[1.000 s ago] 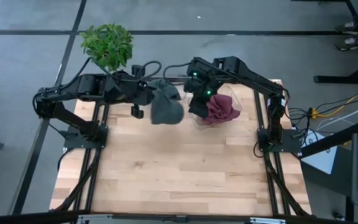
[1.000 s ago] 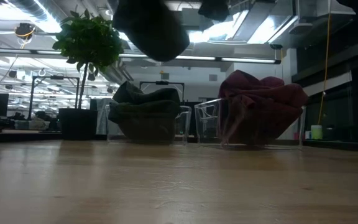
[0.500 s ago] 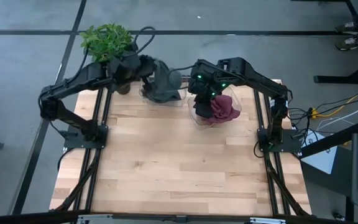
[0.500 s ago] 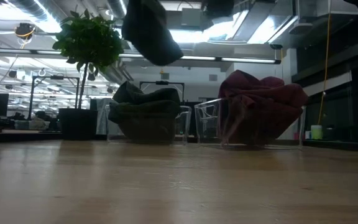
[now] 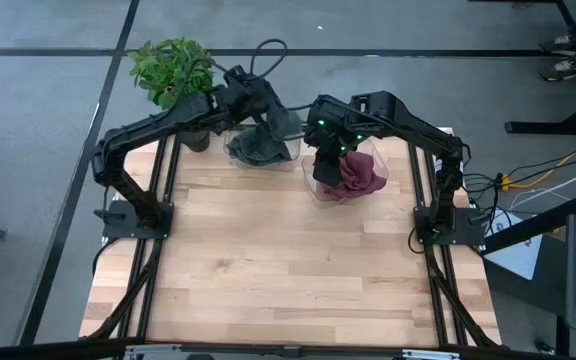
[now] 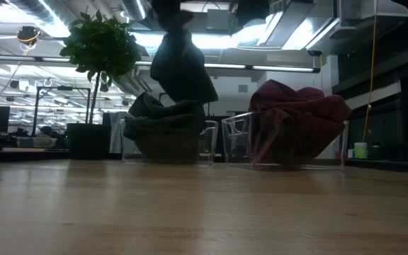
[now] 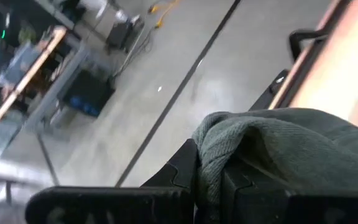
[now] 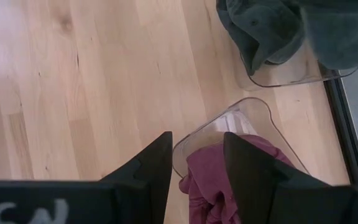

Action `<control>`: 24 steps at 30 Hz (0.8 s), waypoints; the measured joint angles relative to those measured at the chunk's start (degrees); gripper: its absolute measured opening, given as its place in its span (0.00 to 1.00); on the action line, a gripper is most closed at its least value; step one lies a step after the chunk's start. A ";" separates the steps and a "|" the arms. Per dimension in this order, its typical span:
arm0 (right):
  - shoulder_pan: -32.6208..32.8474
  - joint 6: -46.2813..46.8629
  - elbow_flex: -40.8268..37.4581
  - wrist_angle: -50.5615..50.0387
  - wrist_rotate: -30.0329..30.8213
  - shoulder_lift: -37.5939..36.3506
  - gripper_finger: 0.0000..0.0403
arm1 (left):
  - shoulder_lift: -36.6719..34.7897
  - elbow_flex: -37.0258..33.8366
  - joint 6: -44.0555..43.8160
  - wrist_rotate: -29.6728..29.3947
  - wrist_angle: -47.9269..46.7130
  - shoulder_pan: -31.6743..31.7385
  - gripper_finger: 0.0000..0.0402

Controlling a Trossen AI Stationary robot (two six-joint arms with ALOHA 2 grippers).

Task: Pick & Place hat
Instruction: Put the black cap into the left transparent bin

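Item: grey-green hat (image 6: pixel 183 67), hanging from the left gripper (image 5: pixel 258 105), whose fingers are clenching its fabric; it is dangling directly above the clear left bin (image 6: pixel 207 145), which is already holding dark-green cloth (image 6: pixel 163 113).

Item: right gripper (image 8: pixel 194 165), fingers partly parted and grasping nothing, hovering over the clear right bin (image 8: pixel 253 112) that is holding maroon hats (image 6: pixel 296 113).

Risk: the limp hat is likely draping over the bin's rim on release, or snagging on a finger and lifting out again.
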 joint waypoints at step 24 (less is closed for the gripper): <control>0.00 -2.64 0.00 5.33 0.07 0.00 0.35 | 7.88 -0.04 -5.78 -1.44 -8.53 4.34 0.04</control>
